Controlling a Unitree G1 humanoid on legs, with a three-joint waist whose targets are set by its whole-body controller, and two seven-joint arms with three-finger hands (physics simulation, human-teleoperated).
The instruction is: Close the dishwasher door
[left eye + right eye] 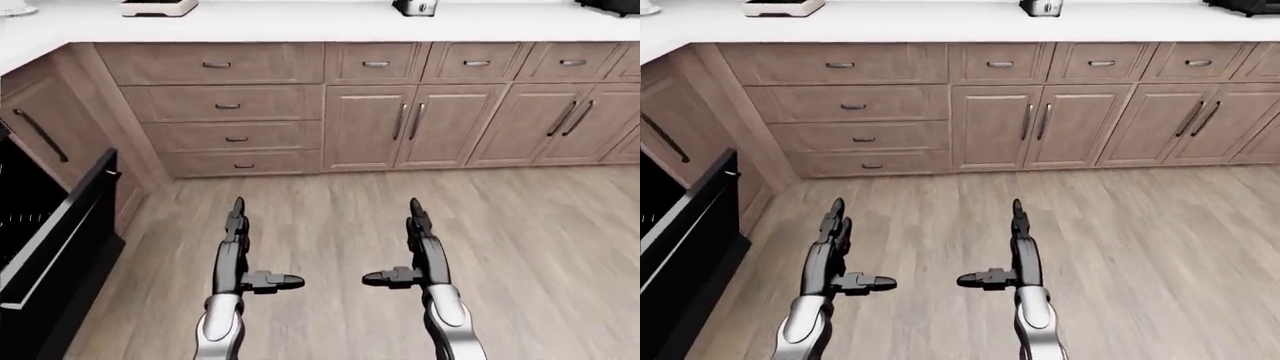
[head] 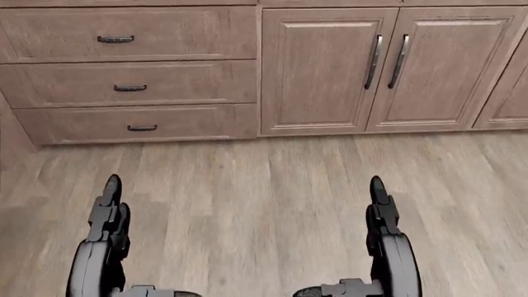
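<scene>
The black dishwasher door (image 1: 62,225) hangs partly open at the left edge of the left-eye view, its racks showing behind it. In the head view it is out of frame. My left hand (image 1: 237,217) and right hand (image 1: 416,217) are both held out over the wooden floor, fingers straight and open, thumbs pointing inward, holding nothing. The left hand is well to the right of the door and apart from it.
A run of wooden drawers (image 1: 225,106) and cabinet doors (image 1: 410,127) spans the top of the views under a white counter (image 1: 300,19) bearing small appliances. A tall cabinet (image 1: 45,135) stands beside the dishwasher. Wood floor (image 1: 540,240) stretches to the right.
</scene>
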